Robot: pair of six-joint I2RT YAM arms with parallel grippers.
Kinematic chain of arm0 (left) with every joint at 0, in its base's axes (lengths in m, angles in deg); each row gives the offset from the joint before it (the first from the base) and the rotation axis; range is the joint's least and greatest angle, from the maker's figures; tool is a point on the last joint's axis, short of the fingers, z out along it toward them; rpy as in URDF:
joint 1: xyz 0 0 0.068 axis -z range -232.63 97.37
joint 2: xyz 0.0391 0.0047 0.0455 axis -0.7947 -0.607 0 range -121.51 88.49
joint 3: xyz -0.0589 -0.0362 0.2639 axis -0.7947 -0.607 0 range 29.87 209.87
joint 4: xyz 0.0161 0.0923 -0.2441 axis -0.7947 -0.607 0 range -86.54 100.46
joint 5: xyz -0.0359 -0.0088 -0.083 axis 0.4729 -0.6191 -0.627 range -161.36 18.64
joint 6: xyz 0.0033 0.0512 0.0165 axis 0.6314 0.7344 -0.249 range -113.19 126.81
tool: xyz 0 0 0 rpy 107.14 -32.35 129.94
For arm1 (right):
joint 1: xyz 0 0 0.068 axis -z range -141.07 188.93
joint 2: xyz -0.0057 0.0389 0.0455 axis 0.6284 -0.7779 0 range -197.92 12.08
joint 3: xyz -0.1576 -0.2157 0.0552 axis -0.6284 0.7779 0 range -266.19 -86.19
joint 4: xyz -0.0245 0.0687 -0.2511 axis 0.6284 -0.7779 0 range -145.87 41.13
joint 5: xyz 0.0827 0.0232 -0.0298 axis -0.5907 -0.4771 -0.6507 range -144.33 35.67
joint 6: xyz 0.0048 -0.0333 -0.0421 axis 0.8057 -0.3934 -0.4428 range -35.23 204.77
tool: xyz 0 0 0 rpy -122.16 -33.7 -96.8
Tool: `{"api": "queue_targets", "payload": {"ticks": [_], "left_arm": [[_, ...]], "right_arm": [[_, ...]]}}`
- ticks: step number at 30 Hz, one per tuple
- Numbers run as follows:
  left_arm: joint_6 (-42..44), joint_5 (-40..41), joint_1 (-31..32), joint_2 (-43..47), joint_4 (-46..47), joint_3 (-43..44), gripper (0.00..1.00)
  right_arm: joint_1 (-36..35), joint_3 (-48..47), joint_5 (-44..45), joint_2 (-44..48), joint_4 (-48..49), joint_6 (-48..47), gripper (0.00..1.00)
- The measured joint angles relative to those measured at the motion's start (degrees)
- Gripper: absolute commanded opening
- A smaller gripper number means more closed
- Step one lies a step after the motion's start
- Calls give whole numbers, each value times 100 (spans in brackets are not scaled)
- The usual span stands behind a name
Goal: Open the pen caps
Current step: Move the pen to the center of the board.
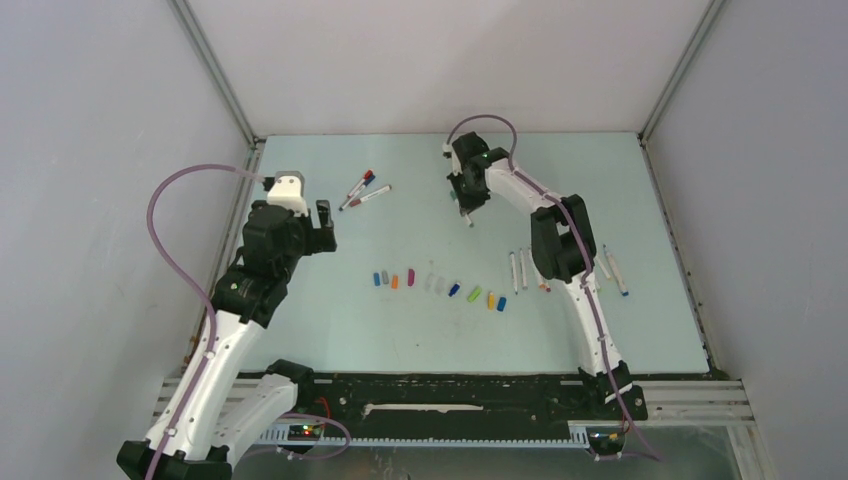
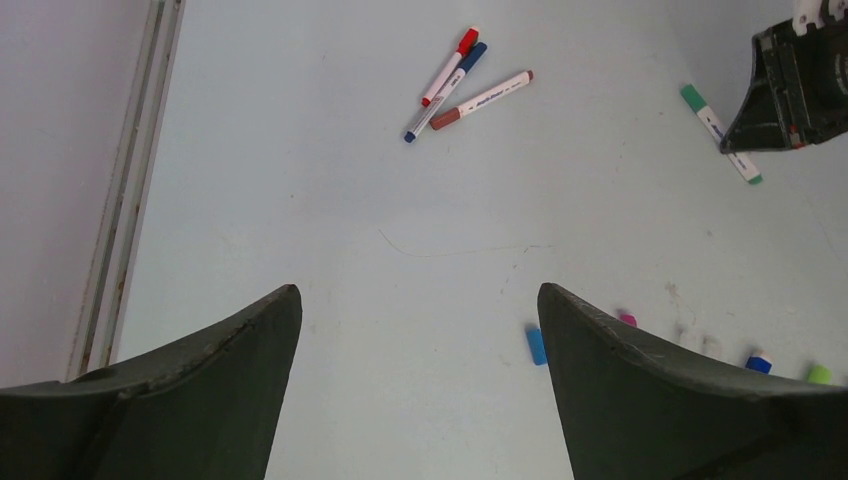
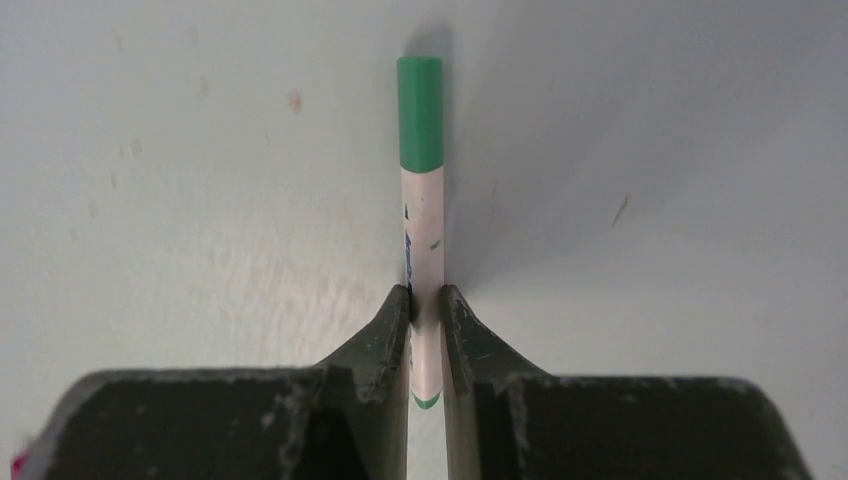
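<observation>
Pale blue table [image 1: 330, 330] carries everything, with the left gripper [image 2: 420, 330] hanging at nine o'clock, jaws spread wide and empty, and the right gripper [image 3: 427, 305] at twelve o'clock clenched on the white barrel of a green pen [image 3: 424, 215]. Its green cap [image 3: 420, 112] is on and juts out past the fingertips, clear of the pads. Three capped pens [image 2: 462, 88] lie near eleven o'clock, uncapped barrels [image 1: 520, 268] at about three o'clock, and a row of loose pen caps [image 1: 440, 286] sits across the centre. By my judgement the cap is light, rigid, smooth plastic held by a snug friction fit, so it wants a firm pinch around its middle and a straight pull along the barrel.
</observation>
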Motion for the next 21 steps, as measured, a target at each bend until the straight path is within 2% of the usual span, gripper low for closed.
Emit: {"api": "queue_targets", "payload": {"ticks": [8, 13, 21], "left_arm": [[-2, -87, -2, 160, 0, 0, 90], [-2, -90, -4, 203, 2, -7, 91], [-2, -96, -7, 221, 2, -7, 91]], "right_arm": [[-140, 1285, -140, 787, -227, -321, 16], [-168, 1316, -133, 813, -306, -411, 24], [-173, 1056, -149, 675, -710, -468, 27]]}}
